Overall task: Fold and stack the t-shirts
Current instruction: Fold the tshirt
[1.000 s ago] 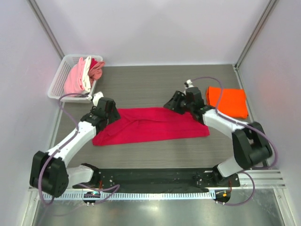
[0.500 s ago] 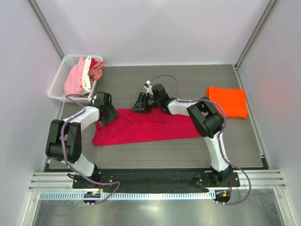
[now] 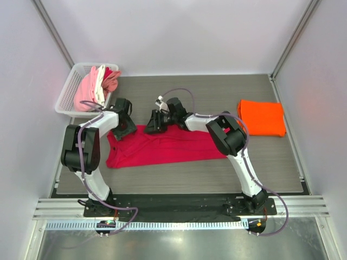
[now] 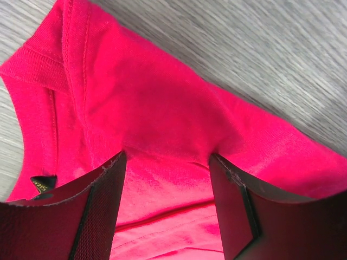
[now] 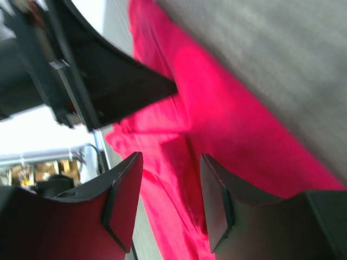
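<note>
The crimson t-shirt (image 3: 168, 145) lies as a long folded band across the middle of the table. My left gripper (image 3: 124, 129) stands at its far left corner, near the collar. In the left wrist view the left gripper (image 4: 168, 157) is open, its tips pressed down on the crimson t-shirt (image 4: 141, 97), with the dark neck label (image 4: 42, 183) at lower left. My right gripper (image 3: 153, 124) is at the far edge close by. It hangs open (image 5: 171, 158) over the red cloth (image 5: 233, 124). The orange t-shirt (image 3: 263, 117) lies folded at the right.
A white basket (image 3: 69, 92) at the back left holds pink and white t-shirts (image 3: 92, 89). The left gripper's black body (image 5: 114, 86) shows close ahead in the right wrist view. Both grippers are over the table's left half.
My right gripper has swept left along the shirt's far edge, from near the orange shirt to beside the left gripper. The left gripper has come down at the far left corner. The shirt's right end is now hidden by the right arm.
</note>
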